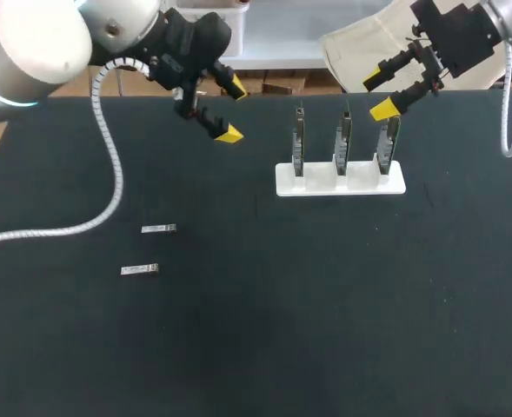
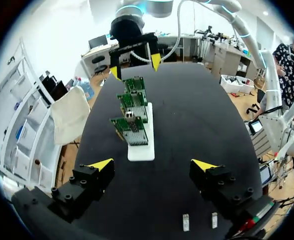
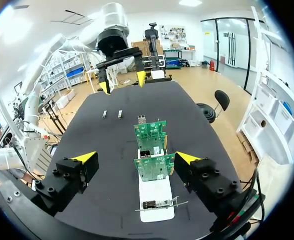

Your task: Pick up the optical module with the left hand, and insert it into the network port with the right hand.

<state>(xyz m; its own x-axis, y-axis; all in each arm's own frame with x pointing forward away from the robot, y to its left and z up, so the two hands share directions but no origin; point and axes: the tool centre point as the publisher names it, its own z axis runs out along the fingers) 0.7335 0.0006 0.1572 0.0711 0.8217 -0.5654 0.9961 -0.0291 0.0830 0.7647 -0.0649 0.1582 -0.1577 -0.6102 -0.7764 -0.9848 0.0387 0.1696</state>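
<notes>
Head view, left fingers [image 1: 229, 135] wide apart, empty, right fingers [image 1: 384, 109] wide apart, empty, beside white stand [image 1: 341, 180]

We look down on a broad tabletop [image 1: 342, 330] with a matte black surface that fills nearly all of the head view, its far edge running straight across the upper part. In both wrist views it stretches ahead as a long, dark, flat plane. Soft, even light falls on it, leaving only a faint greyish sheen on the black.
</notes>
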